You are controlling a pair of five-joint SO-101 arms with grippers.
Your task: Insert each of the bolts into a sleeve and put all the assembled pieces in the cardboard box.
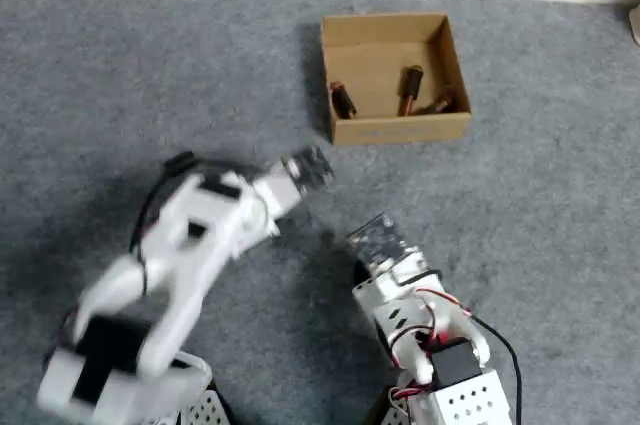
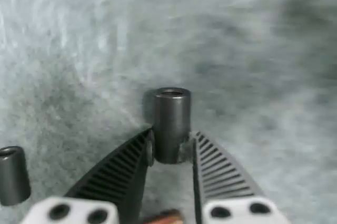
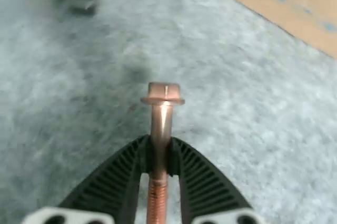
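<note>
Grey, felt-like covering over the whole bench point(image 1: 530, 245).

- Cardboard box point(image 1: 400, 131): open-topped, on the far side of the bench. It contains three assembled pieces point(image 1: 343, 100), each a dark sleeve on a copper bolt, lying on the box floor. One lies by one side wall and two lie close together toward the other.
- Left pincer point(image 2: 171, 149): ribbed black fingers drawn in narrow, clamped on the lower part of a dark sleeve point(image 2: 171, 110). The sleeve's open bore points away from the wrist. In the high view this pincer sits just short of the box's near corner.
- Second sleeve point(image 2: 11, 175): same dark finish, lying on the bench, apart from the held one.
- Right pincer point(image 3: 158, 153): fingers closed on the shank of a copper-coloured bolt point(image 3: 161, 116). The flanged hex head stands clear beyond the fingertips. In the high view it sits near the left pincer, not touching it, and farther from the box.
</note>
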